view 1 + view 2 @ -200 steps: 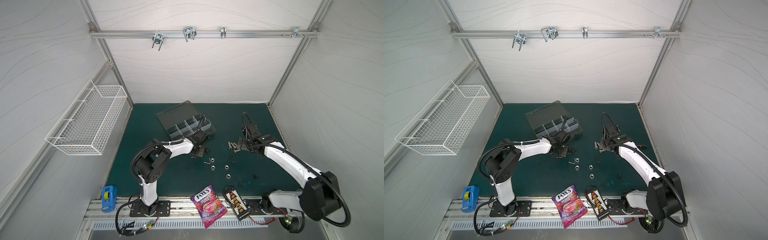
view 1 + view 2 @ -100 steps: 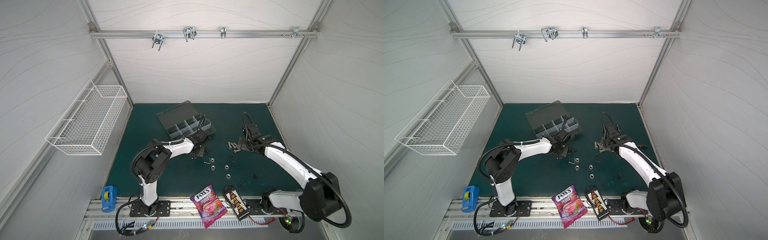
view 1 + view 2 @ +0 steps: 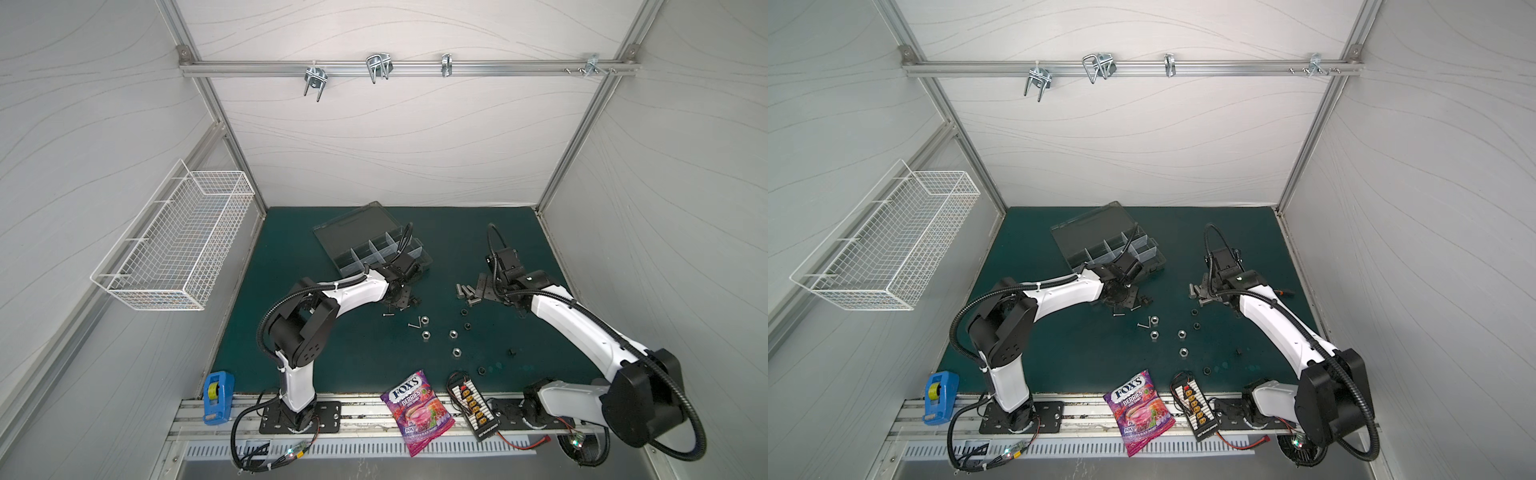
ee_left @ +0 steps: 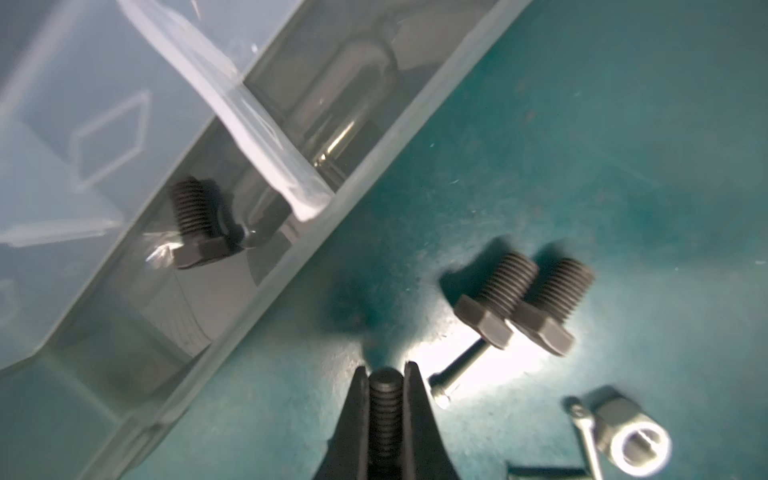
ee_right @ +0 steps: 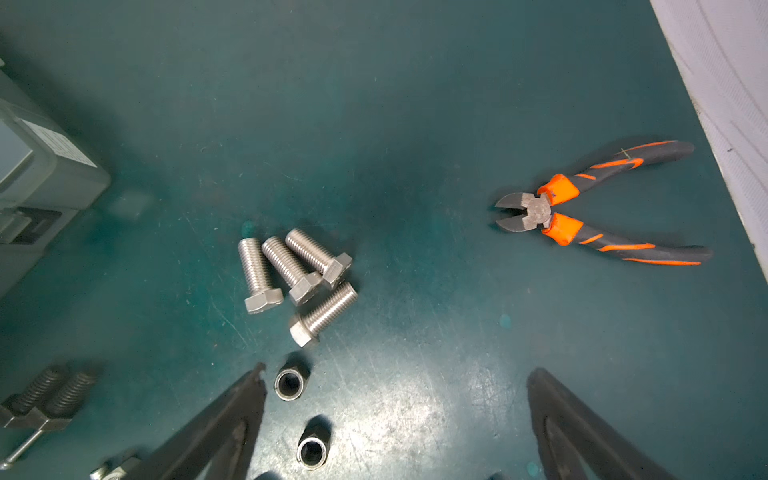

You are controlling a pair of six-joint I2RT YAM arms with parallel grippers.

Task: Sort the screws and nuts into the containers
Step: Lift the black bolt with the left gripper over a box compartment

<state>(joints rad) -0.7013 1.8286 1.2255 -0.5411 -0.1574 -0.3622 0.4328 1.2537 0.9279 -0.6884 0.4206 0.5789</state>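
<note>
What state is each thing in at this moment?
left gripper, shut on a black screw
right gripper, open, holding nothing
box, lid open, one dark screw already inside
silver bolts, four, lying loose, unsorted
nuts, lying loose, unsorted
cutters, lying flat, blades parted

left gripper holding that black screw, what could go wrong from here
The left gripper pinches the black screw by its thread alone, so it may twist or slip out on the way. The organizer box wall rises beside it; a low carry could knock the screw against it. The open right gripper hangs just over two small nuts and could scatter them.
</note>
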